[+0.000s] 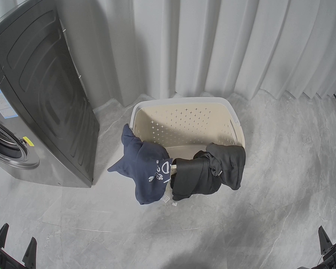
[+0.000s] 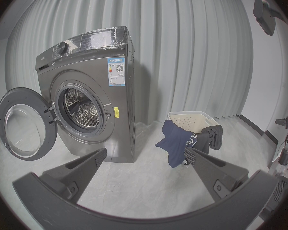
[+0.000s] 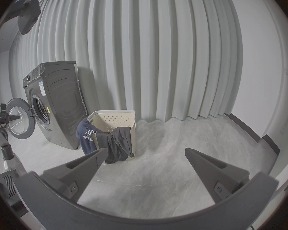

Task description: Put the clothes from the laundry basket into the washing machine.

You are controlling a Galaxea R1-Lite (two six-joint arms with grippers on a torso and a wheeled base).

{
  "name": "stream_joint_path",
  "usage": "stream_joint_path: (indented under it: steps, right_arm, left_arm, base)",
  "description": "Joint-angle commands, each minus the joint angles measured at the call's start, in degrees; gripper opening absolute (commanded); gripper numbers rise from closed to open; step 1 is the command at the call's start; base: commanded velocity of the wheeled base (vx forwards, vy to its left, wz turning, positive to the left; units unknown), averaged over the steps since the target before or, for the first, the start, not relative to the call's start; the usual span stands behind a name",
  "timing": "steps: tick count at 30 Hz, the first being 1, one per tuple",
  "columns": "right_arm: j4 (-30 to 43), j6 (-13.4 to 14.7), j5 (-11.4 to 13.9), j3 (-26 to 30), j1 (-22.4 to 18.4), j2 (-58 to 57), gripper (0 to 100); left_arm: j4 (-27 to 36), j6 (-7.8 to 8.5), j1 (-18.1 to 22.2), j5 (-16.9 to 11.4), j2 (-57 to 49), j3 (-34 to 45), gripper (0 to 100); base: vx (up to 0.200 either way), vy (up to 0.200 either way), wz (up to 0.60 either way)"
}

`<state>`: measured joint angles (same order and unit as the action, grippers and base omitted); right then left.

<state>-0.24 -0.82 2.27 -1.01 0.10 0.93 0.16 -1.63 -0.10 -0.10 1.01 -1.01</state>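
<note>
A cream laundry basket (image 1: 186,122) stands on the floor before the curtain. Over its near rim hang a navy garment (image 1: 147,165) with a white print and a dark grey garment (image 1: 209,170). The grey washing machine (image 1: 37,98) stands at the left, its round door (image 2: 24,123) swung wide and the drum (image 2: 81,111) bare. My left gripper (image 1: 15,241) hangs open low at the left, my right gripper (image 1: 334,230) open low at the right, both well short of the basket (image 2: 190,120) and holding nothing. From the right wrist, basket (image 3: 113,120) and machine (image 3: 56,99) lie far ahead.
White pleated curtains (image 1: 212,38) close off the back. Grey marbled floor (image 1: 198,228) spreads wide between me and the basket and off to the right. The machine's open door sticks out toward the left.
</note>
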Motion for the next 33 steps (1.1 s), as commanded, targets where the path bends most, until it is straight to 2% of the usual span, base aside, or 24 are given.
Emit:
stream_joint_path:
  steps: [1,4,8,11,15,18,19,21,24,29,31,33]
  right_arm:
    - [0.0,0.0,0.0,1.0,0.0,-0.9,100]
    - [-1.4,-0.4,0.1,0.2,0.0,-0.9,100]
    - [-1.3,-0.2,-0.1,-9.5,0.1,3.5,100]
    - [-0.8,0.0,0.5,-10.7,0.6,10.5,100]
    - [-3.1,4.6,1.2,-8.9,4.1,28.2,100]
    - [-6.7,5.4,1.2,-8.7,5.4,35.3,100]
    - [-9.7,5.7,1.5,-8.7,6.7,42.1,100]
    - [-11.4,6.3,1.8,-8.6,7.1,45.3,100]
    - [-19.5,9.2,2.0,-8.3,9.2,58.0,100]
    - [-26.6,15.3,2.0,-9.8,14.4,70.2,100]
    - [-28.3,16.2,2.0,-10.1,15.6,73.7,100]
    - [-29.6,15.8,1.4,-10.3,16.3,76.9,100]
  left_arm:
    - [0.0,-0.04,0.0,0.0,-0.7,0.8,100]
    - [0.0,-0.04,0.0,0.0,-0.7,0.8,100]
    - [0.0,0.05,0.0,0.0,-0.7,0.8,100]
    - [0.0,0.05,0.0,0.0,-0.7,0.8,100]
    - [0.0,0.05,0.0,0.0,-0.7,0.8,100]
    - [0.0,-0.04,0.0,0.0,-0.7,0.8,100]
    - [0.0,-0.04,0.0,0.0,-0.7,0.8,100]
    - [0.0,-0.04,0.0,0.0,-0.7,0.8,100]
    - [0.0,0.05,0.0,0.0,-0.7,0.8,100]
    - [0.0,-0.04,0.0,0.0,-0.7,0.8,100]
    - [0.0,-0.04,0.0,0.0,-0.7,0.8,100]
    - [0.0,0.05,0.0,0.0,-0.7,0.8,100]
  base:
    - [0.0,0.0,0.0]
    - [0.0,0.0,0.0]
    - [0.0,0.0,0.0]
    - [0.0,0.0,0.0]
    - [0.0,0.0,0.0]
    - [0.0,0.0,0.0]
    - [0.0,0.0,0.0]
    - [0.0,0.0,0.0]
    - [0.0,0.0,0.0]
    - [0.0,0.0,0.0]
    - [0.0,0.0,0.0]
    - [0.0,0.0,0.0]
